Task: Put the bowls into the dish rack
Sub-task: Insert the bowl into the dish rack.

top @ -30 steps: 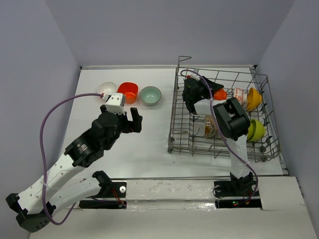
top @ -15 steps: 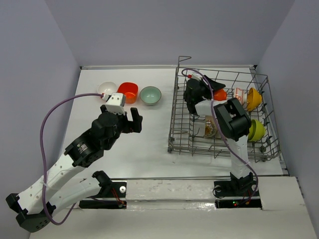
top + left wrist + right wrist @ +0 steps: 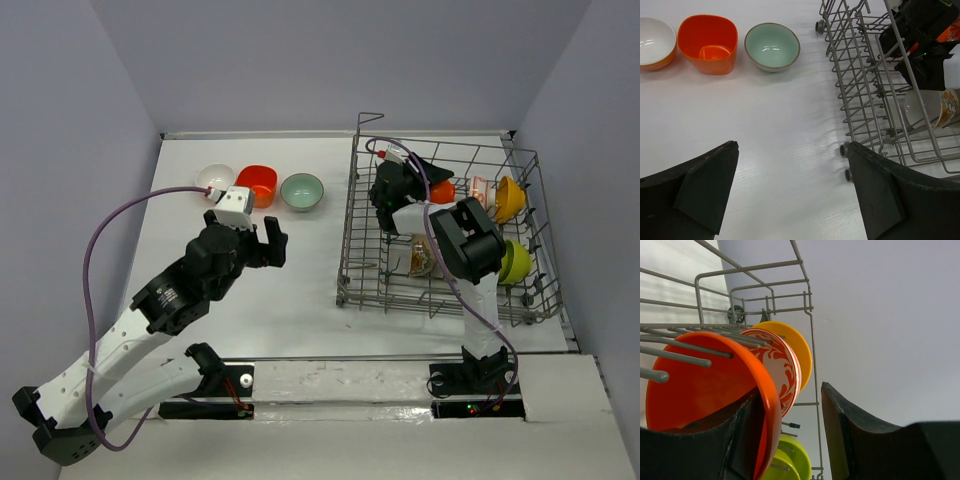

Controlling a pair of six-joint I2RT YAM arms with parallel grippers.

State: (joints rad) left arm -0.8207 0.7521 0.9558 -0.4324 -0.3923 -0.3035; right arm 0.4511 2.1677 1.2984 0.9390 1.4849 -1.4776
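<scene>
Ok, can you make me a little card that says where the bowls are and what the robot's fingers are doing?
On the table: white bowl, red-orange bowl, pale teal bowl, in a row
In the dish rack: orange bowl, red-patterned bowl, yellow-orange bowl, lime green bowl, standing on edge
Left fingers: open, holding nothing, above the table
Right fingers: half open, one on each side of the orange bowl's rim

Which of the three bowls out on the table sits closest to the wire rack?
The pale teal bowl, at the right end of the row; the red-orange bowl and the white bowl lie farther left of the dish rack.
</scene>
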